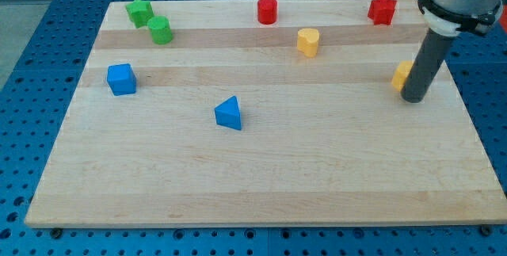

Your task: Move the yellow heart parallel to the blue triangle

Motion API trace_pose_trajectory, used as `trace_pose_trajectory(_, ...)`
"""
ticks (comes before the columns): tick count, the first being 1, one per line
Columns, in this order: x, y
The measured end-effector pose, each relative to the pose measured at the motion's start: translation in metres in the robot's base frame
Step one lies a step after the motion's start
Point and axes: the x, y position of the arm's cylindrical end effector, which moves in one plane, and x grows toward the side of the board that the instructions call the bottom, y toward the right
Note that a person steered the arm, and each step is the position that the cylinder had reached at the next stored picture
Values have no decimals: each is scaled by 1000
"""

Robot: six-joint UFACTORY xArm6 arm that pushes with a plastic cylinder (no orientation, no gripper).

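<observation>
A: Where's my tip (413,97)?
B: At the view's right, touching a partly hidden yellow block (402,74); no pincer, nothing held.
A: The yellow heart (308,41)?
B: Upright, rounded lobes, well apart up-left; blue triangle (229,113) lower left.

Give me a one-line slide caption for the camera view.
My tip rests beside a yellow block, far right of the yellow heart and blue triangle.

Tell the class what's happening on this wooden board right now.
A robot arm's dark rod rests my tip at the board's right edge, against a partly hidden yellow block. The yellow heart sits untouched near the top; the blue triangle lies lower left of it. Nothing is lined up yet.
</observation>
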Motion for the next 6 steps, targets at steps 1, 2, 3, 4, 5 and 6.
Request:
trace_pose_trajectory(1, 0, 0)
trace_pose_trajectory(2, 1, -21)
trace_pose_trajectory(3, 1, -65)
trace_pose_trajectory(4, -20, -96)
trace_pose_trajectory(5, -57, -97)
trace_pose_trajectory(6, -85, -91)
